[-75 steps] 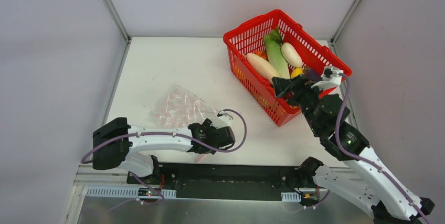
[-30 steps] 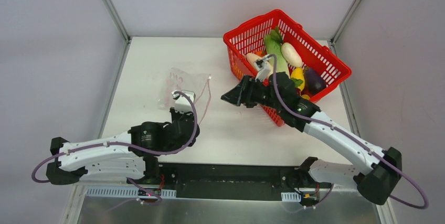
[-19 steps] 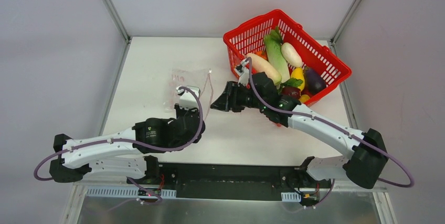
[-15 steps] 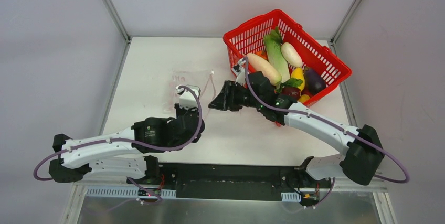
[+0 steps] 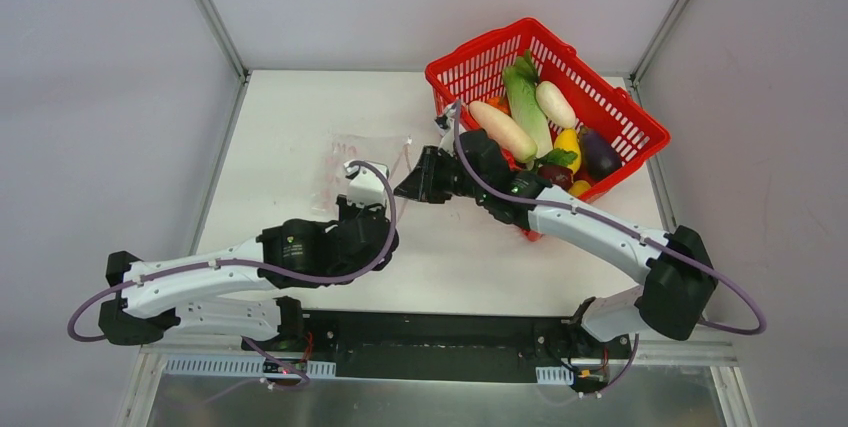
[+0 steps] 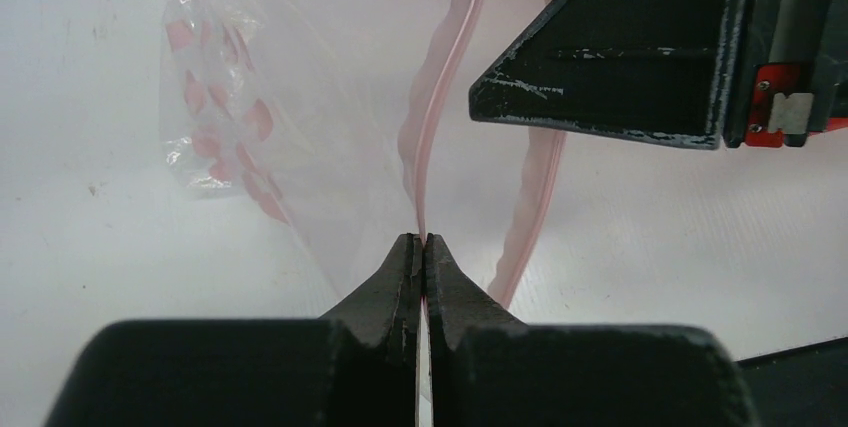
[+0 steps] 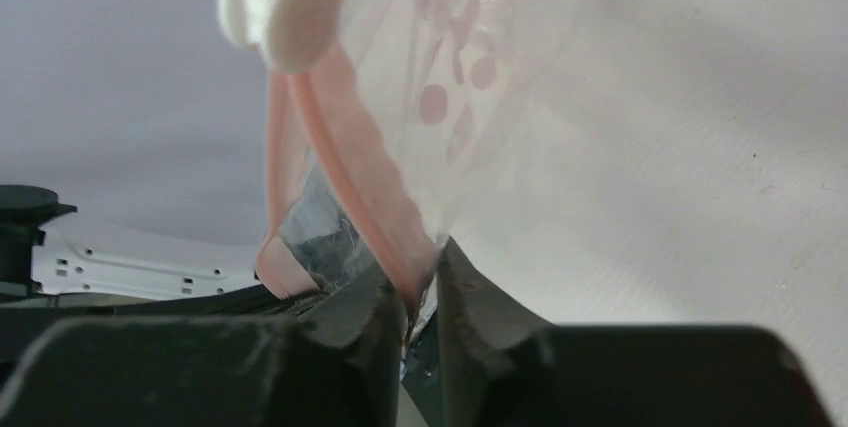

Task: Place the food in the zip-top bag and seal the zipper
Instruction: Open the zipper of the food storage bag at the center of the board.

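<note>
From above, all the food [image 5: 527, 119] is seen in the basket [image 5: 612, 99], none bagged. The bag [image 5: 345, 155] lies left of it, mouth toward the basket. In the left wrist view, the zipper [image 6: 442, 132] (running near to far) is pinched by the left gripper [image 6: 421, 247]. In the right wrist view, its other lip is clamped by the right gripper [image 7: 420, 282]. Filling and sealing are left.

Bright, even light, soft shadows; wrist views blur up close.
</note>
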{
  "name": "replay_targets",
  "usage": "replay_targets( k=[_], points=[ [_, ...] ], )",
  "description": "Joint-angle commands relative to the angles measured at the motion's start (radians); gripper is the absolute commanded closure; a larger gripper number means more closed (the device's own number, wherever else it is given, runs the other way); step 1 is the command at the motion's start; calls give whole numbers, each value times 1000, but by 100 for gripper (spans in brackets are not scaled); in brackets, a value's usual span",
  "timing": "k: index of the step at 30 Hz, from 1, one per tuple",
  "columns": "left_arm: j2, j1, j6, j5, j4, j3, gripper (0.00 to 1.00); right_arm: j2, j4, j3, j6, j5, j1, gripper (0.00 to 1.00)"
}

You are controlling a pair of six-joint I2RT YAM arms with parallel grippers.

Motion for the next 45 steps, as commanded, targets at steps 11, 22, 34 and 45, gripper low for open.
replay_targets(
  k=[11,22,34,45],
  points=[
    [2,24,-76,-45,74,-52,56,-28,220,-61,258,-6,5,100],
    [-36,39,-243,-94,-52,-105,72,-22,168,-42,231,4,4,100],
    [7,38,-435,-258,-427,160,100,27,-151,34,-44,146,2,97],
    [202,34,-712,-228,-714,308,100,66,-164,103,-99,57,-69,95]
  ],
)
